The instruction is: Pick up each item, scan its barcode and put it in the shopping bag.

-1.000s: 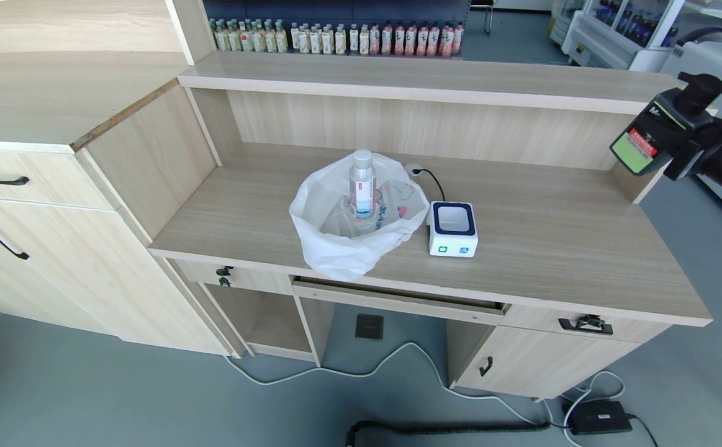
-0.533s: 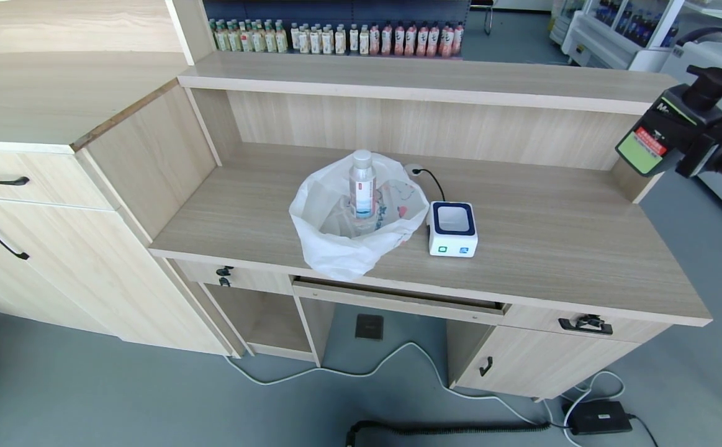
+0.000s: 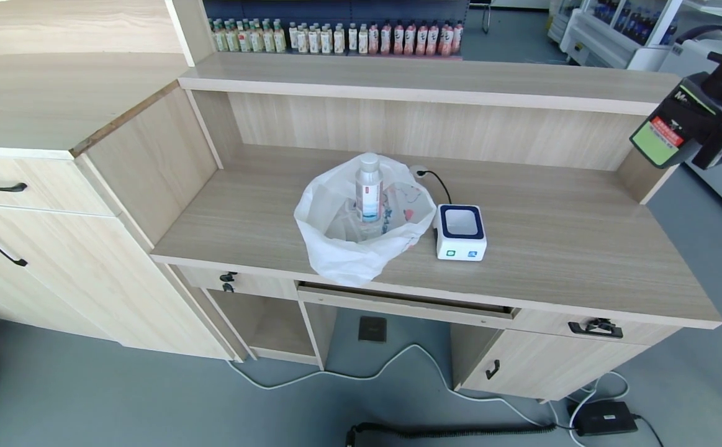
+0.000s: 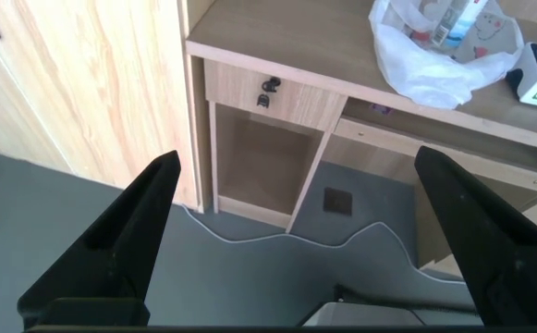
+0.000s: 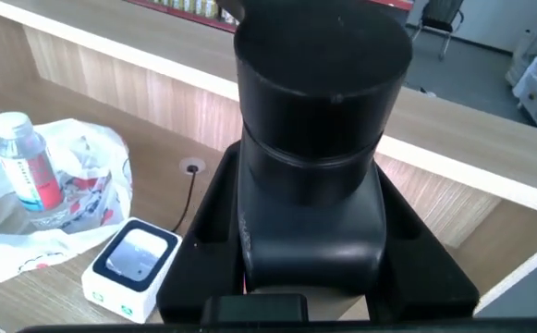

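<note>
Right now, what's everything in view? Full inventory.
counter: 1, light wood, centre
shopping bag: 1, white, on counter
water bottle: 1, clear, upright in shopping bag
scanner: 1, white and dark blue, on counter beside bag
black bottle: 1, black, green label, off counter's right end
shelf bottles: one row, mixed colours, behind counter
cable: 1, white, floor under counter
left gripper: 1, black, open, well above floor
right gripper: 1, black, shut on black bottle

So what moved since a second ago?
The right gripper, shut on the black bottle, lifted it up and farther to the robot's right. The head camera shifted slightly too. The water bottle in the shopping bag and the scanner stayed put.
</note>
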You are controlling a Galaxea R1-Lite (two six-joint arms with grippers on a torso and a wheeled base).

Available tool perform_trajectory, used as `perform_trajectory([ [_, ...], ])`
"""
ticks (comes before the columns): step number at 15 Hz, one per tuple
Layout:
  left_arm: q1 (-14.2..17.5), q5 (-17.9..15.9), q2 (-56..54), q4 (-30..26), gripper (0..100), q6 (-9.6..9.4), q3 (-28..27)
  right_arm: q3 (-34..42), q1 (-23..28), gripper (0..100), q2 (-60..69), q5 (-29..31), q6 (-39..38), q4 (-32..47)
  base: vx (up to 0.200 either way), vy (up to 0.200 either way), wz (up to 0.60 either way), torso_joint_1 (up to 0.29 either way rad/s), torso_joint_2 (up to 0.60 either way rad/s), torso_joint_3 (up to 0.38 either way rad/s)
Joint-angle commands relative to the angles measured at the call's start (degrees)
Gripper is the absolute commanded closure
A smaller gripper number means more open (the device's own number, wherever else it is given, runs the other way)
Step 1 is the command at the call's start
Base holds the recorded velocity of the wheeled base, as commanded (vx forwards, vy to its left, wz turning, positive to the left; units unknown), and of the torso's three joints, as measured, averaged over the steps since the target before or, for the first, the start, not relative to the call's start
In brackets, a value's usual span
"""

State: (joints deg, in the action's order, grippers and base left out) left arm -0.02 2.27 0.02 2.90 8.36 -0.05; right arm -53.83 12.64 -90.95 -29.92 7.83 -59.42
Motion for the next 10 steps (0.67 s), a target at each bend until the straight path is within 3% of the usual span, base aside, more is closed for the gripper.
perform_trajectory([
  [1, 0.02, 0.11, -0.02, 0.17, 0, -0.1, -0.04, -0.13, 0.01, 100, 0.6, -0.14, -0.18, -0.26, 0.0, 0.2, 0.0, 0.022, 0.01, 0.002],
  [3, 0.02, 0.19, -0.02, 0.17, 0, -0.1, -0.04, -0.39, 0.01, 100, 0.95, -0.14, -0.71, 0.53, 0.0, 0.2, 0.0, -0.005, 0.0, 0.002],
  [5, 0.02, 0.19, -0.02, 0.17, 0, -0.1, -0.04, -2.59, -0.95, 100, 2.1, 5.39, -3.26, 7.12, 0.0, 0.2, 0.0, 0.0, 0.01, 0.002],
  [9, 0.02, 0.19, -0.02, 0.09, 0, 0.07, -0.04, -18.68, -6.05, 100, -2.91, 12.43, -7.04, 23.56, 0.0, 0.2, 0.0, 0.0, 0.0, -0.001],
  [10, 0.02, 0.28, -0.02, 0.17, 0, 0.16, -0.04, -21.31, -7.28, 100, -4.5, 13.92, -8.27, 25.4, 0.0, 0.0, 0.0, 0.0, 0.0, 0.0],
])
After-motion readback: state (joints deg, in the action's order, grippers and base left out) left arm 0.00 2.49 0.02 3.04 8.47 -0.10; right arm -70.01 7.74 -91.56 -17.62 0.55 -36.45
